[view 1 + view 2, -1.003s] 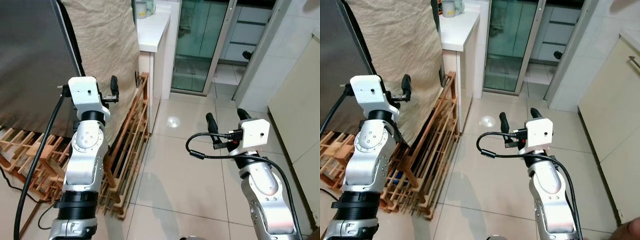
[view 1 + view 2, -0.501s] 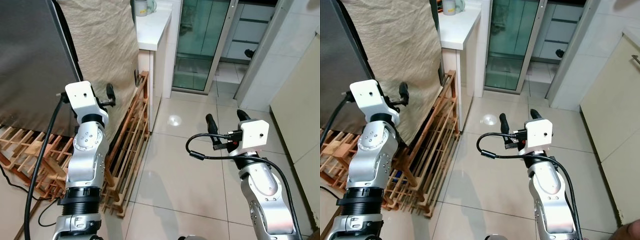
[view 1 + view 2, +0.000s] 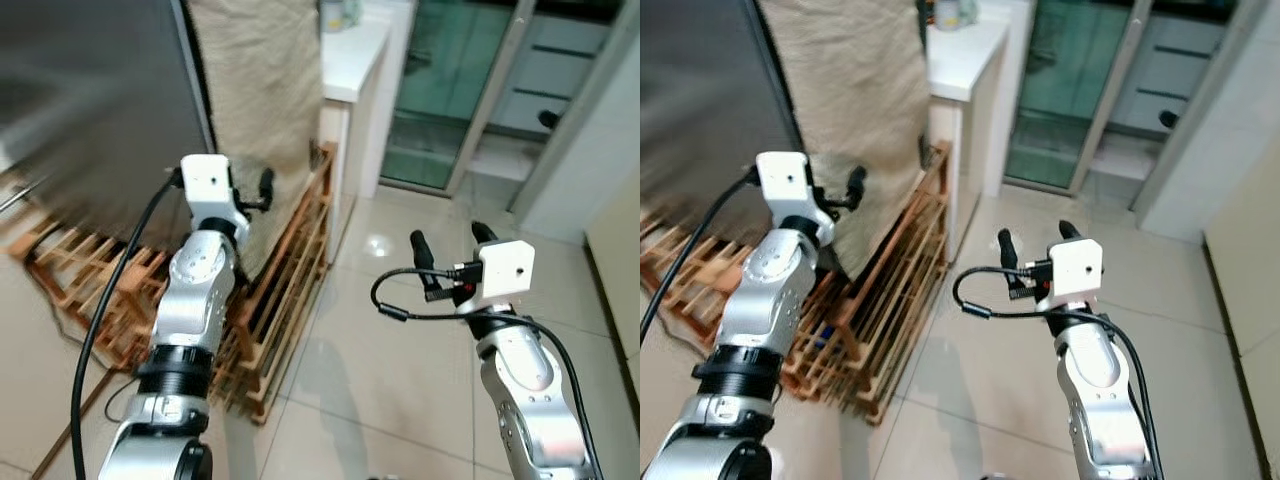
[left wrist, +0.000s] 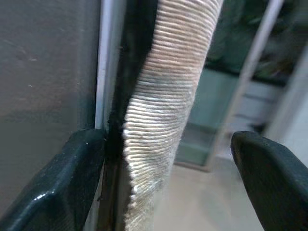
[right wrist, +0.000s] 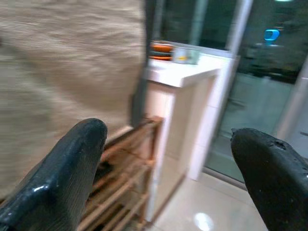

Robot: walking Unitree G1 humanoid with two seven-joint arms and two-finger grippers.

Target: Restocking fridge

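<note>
Raised at the robot's left, the left gripper (image 4: 163, 178) has its two black fingers spread wide with nothing held between them; in the left wrist view one finger (image 4: 72, 183) lies close against the dark grey fridge (image 3: 90, 100), at its pale edge strip, and the other stands well out to the side. A ribbed beige cloth (image 3: 260, 90) hangs down the fridge's side, and its edge passes between the spread fingers. Lower and further right, the right gripper (image 3: 448, 242) hovers over the pale tiled floor (image 3: 350, 340), its fingers also parted and empty, pointing toward the cloth and a white counter (image 3: 965, 60). A slatted wooden rack (image 3: 290, 290) stands under the fridge, beside the counter. On the counter top sit some small items, too blurred to identify. A green glass sliding door (image 3: 455, 90) stands beyond the counter.
</note>
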